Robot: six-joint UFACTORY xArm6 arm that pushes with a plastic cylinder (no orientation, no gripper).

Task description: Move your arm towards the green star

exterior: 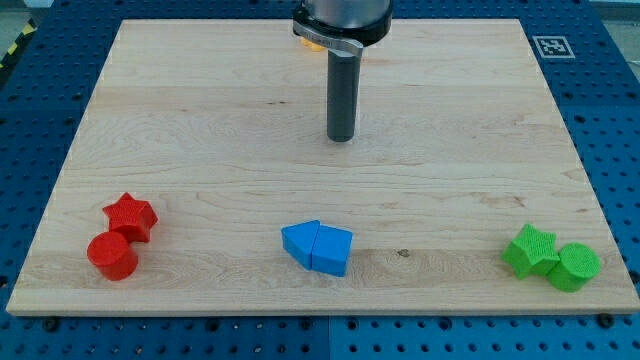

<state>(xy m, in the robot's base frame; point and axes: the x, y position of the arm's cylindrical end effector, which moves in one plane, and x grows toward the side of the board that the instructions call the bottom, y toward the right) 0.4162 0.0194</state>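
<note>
The green star lies near the board's bottom right corner, touching a green cylinder on its right. My tip stands on the board at the view's top centre, far up and to the left of the green star, touching no block.
Two blue blocks lie pressed together at the bottom centre. A red star and a red cylinder sit at the bottom left. A yellow block is mostly hidden behind the arm at the top. The wooden board rests on a blue pegboard table.
</note>
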